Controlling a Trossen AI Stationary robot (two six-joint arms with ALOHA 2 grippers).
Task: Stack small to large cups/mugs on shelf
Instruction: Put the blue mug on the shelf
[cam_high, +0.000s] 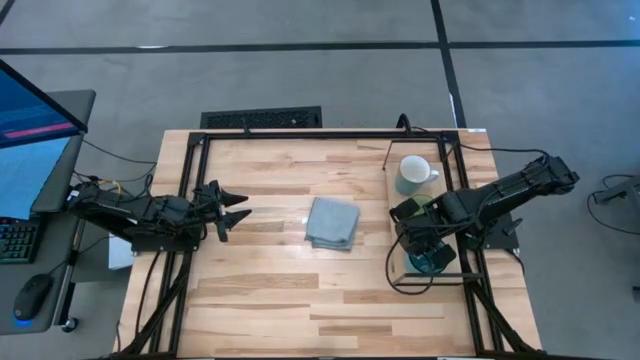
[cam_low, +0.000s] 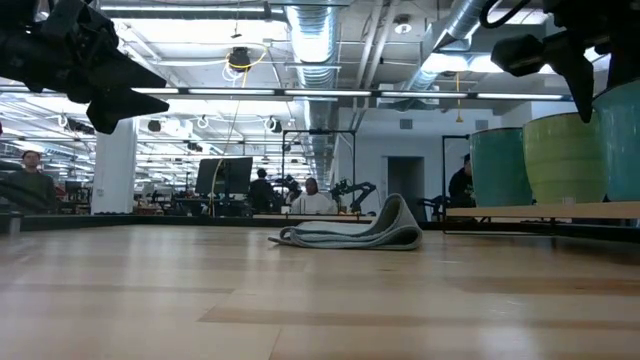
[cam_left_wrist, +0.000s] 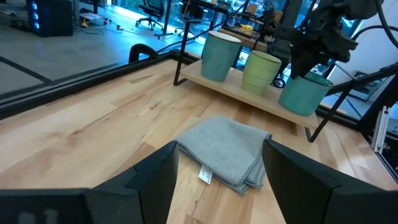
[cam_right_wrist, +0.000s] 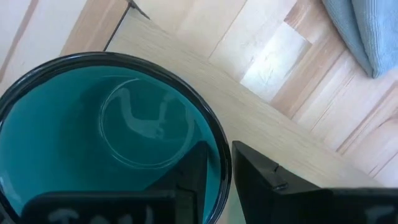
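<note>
Three mugs stand in a row on the shelf (cam_high: 396, 165) at the table's right side. The light teal mug (cam_high: 412, 172) (cam_left_wrist: 219, 56) is at the far end and the light green mug (cam_left_wrist: 261, 71) (cam_low: 560, 155) in the middle. The teal-blue mug (cam_high: 432, 263) (cam_left_wrist: 303, 93) sits at the near end, slightly tilted. My right gripper (cam_right_wrist: 224, 165) (cam_high: 424, 245) comes down on it from above and is shut on its rim. My left gripper (cam_high: 238, 208) (cam_left_wrist: 221, 168) hovers open over the table's left part, pointing toward the cloth, holding nothing. My right gripper pinches the teal-blue mug's rim (cam_right_wrist: 219, 146), with one finger (cam_right_wrist: 193, 177) inside the mug and the other (cam_right_wrist: 264, 180) outside its wall. The fingers point down from above. The mug's base is at the shelf board's near end; whether it rests there or is just clear, I cannot tell.
A folded grey-blue cloth (cam_high: 332, 222) (cam_left_wrist: 227, 149) lies flat in the middle of the slatted table, between the two arms. A black wire frame edges the shelf, and black rails run along the table's sides. People sit in the room behind the table.
</note>
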